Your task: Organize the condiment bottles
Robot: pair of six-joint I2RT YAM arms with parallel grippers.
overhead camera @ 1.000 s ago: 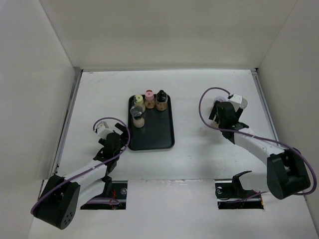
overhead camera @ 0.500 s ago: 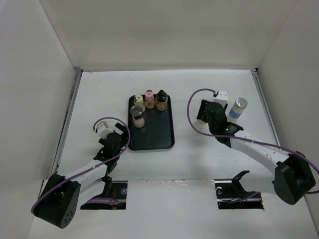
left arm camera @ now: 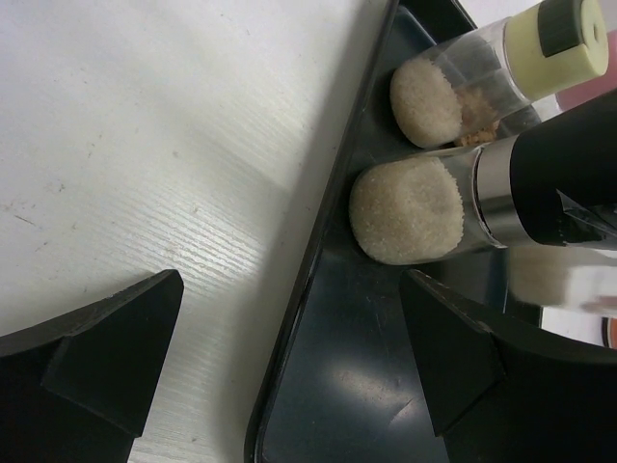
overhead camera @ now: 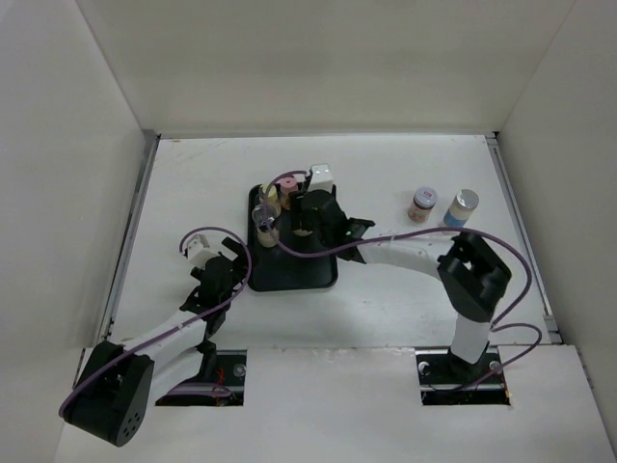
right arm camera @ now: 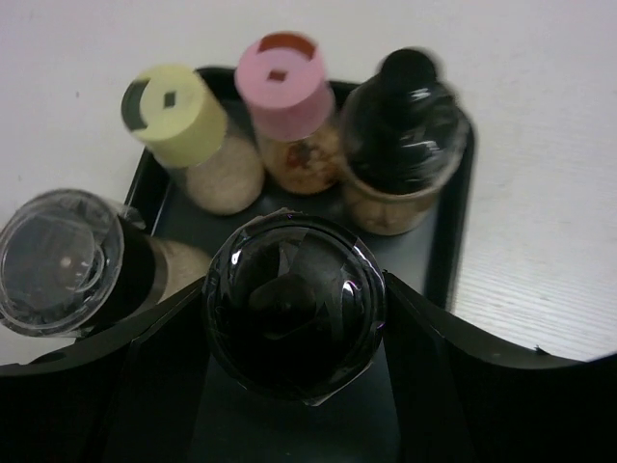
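Observation:
A black tray holds several condiment bottles at its far end. In the right wrist view they are a yellow-capped one, a pink-capped one, a black-capped one and a clear-capped one. My right gripper is over the tray, shut on a bottle with a black domed cap; I cannot tell whether it touches the tray. A tan jar and a blue-labelled bottle stand on the table at the right. My left gripper is open and empty beside the tray's left edge.
White walls close in the table on the left, back and right. The right arm stretches across the table from its base to the tray. In the left wrist view two tan bottle bottoms show just past the fingers.
My right arm has swung left from the bottles at the right side of the table to above the tray, carrying the black-capped bottle. The left arm has barely moved.

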